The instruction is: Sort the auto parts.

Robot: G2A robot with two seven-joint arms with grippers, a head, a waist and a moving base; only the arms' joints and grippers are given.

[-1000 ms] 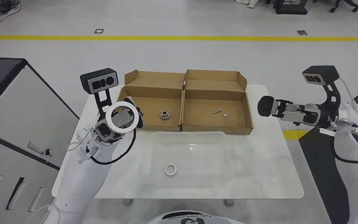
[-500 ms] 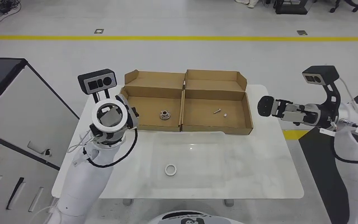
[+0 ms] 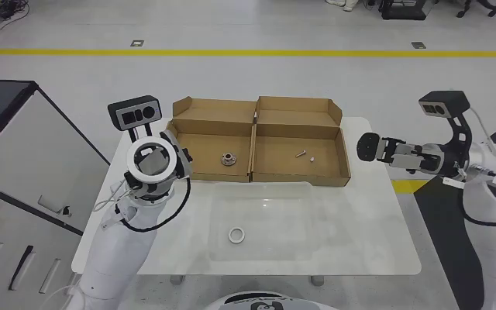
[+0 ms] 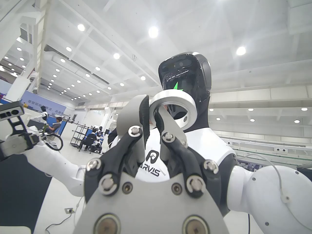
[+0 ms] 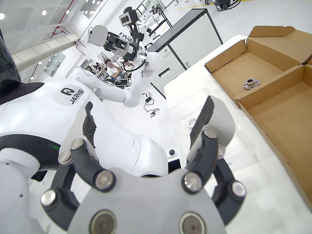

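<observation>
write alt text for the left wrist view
The left end effector points up and pinches a silver metal ring by its wall, one finger outside and one through the hole. Behind it is a white hall ceiling with round lights.

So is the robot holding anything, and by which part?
Left gripper pinches a metal ring by its band, one finger inside it. Right gripper holds nothing.
</observation>
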